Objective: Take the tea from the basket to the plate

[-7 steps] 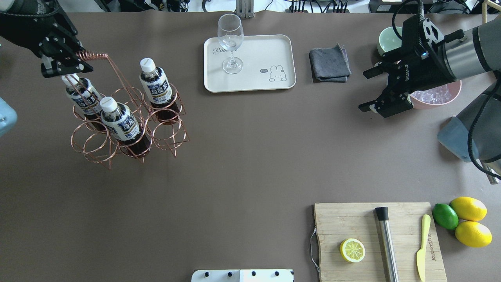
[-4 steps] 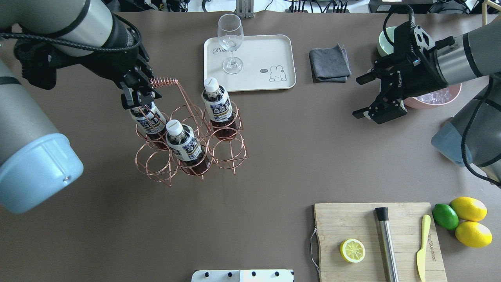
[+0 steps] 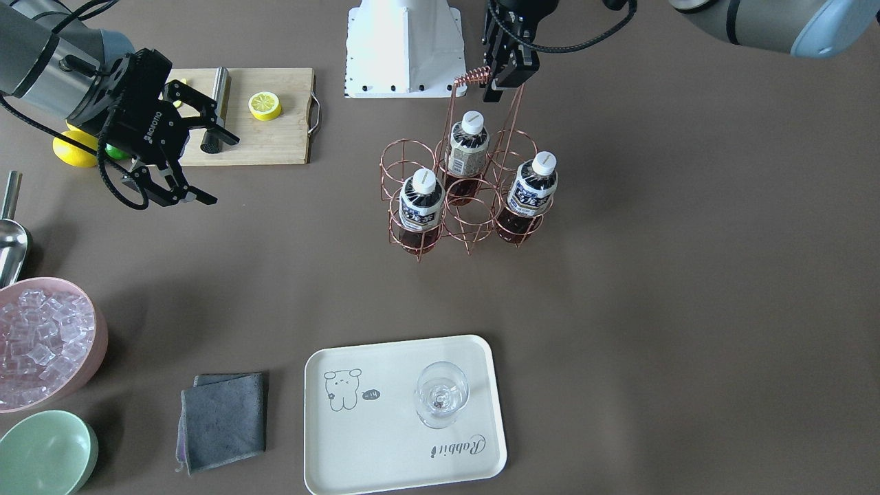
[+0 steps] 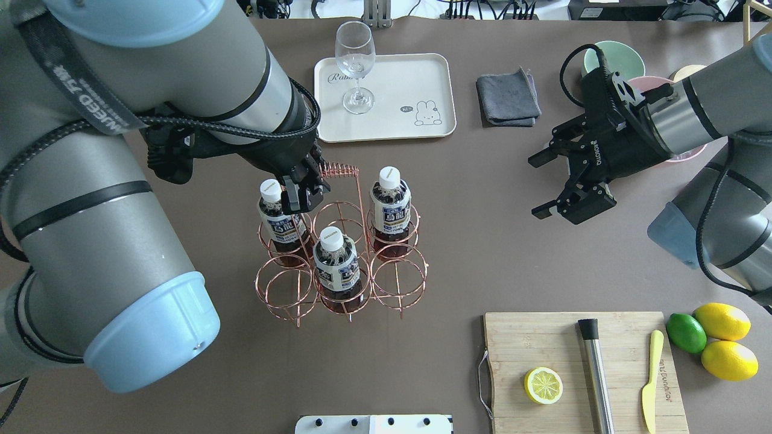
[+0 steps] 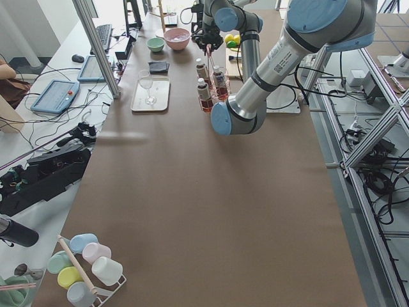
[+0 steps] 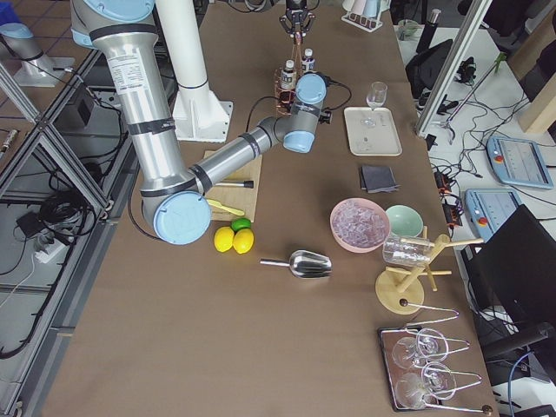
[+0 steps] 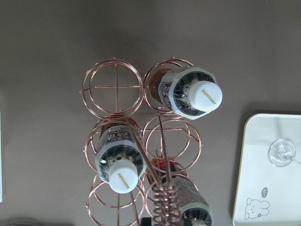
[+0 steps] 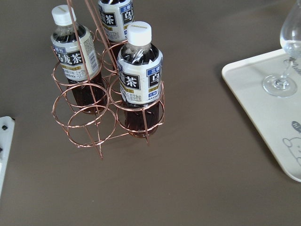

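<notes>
1. Brown table [image 4: 494, 253] — on its far side a cream plate [image 4: 410, 75], a grey cloth [image 4: 508, 99], a green bowl [image 4: 618, 54].
2. Robot's side: wooden cutting board [image 4: 531, 337], two lemons [image 4: 722, 320] and a lime [image 4: 686, 333] just beside it.
3. Pink ice bowl [image 3: 48, 344] — near a metal scoop [image 3: 12, 240].

You see: left arm [image 4: 120, 241] grey tubes, pale blue joint caps, black bands, braided black cable | right arm [image 4: 711, 108] same grey and blue, black cable | right gripper [image 4: 535, 187] black, white ROBOTIQ lettering | left gripper [image 4: 301, 193] black

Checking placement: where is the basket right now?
In the overhead view the basket is left of centre, between the plate and the robot, its handle in the left gripper.
</notes>
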`<state>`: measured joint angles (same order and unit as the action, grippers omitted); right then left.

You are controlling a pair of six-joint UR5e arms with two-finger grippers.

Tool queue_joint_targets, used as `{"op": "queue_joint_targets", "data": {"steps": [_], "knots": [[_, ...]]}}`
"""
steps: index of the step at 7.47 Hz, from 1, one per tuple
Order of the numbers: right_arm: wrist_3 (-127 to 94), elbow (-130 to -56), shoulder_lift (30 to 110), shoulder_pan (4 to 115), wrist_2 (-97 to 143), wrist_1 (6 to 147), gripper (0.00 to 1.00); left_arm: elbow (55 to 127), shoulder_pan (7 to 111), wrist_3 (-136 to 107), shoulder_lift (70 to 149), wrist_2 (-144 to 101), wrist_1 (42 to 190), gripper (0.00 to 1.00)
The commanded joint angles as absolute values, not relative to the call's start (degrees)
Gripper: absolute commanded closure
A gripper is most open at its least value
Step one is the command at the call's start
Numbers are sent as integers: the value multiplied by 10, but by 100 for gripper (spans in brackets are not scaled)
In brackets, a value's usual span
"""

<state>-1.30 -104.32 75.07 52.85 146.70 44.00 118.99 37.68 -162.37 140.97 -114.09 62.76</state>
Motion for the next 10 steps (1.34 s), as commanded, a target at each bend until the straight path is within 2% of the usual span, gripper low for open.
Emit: {"op": "queue_joint_targets", "data": {"steps": [1,3,4,10], "knots": [[-15,-1015,740,524,1492,426,0,1168,352,-1629,1426,-1134,648,100],[-37,-1019,730,526,1396,422,0,1144,352,-1635,1433,-1108,671,100],[-38,-1010,732,526,1334,369,0,1134,344,-1636,1420,-1087,702,100],[-40,-988,737,523,1283,330,0,1145,344,-1637,1397,-1087,715,100]]}}
